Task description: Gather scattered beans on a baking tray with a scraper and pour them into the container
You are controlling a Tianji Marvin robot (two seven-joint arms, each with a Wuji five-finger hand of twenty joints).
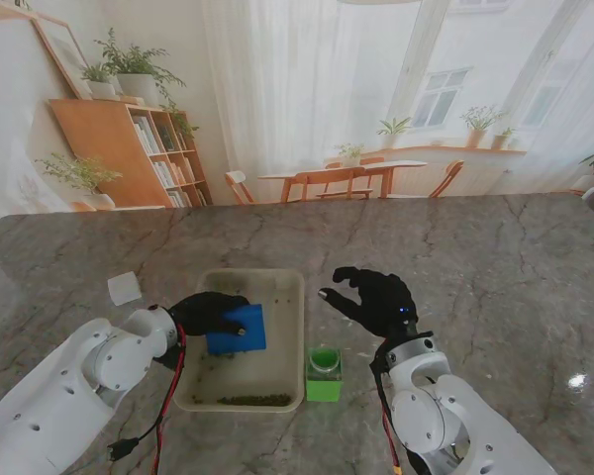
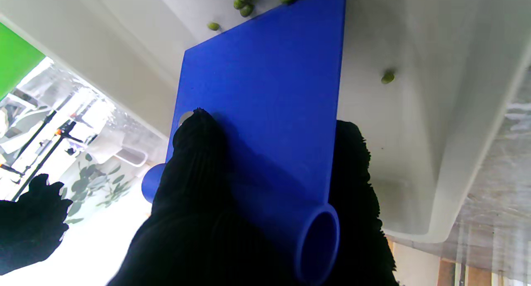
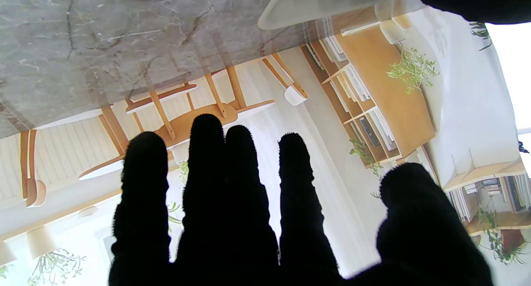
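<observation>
Stand view: our left hand point(image 1: 206, 312) is clamped on the blue scraper point(image 1: 237, 330), blade inside the white baking tray point(image 1: 289, 287). Beans point(image 1: 252, 400) lie in a line along the tray's near wall; the left wrist view shows a few loose beside the blade. Green container point(image 1: 324, 374) stands just right of the tray. Our right hand point(image 1: 374, 300) hovers with fingers spread, holding nothing.
</observation>
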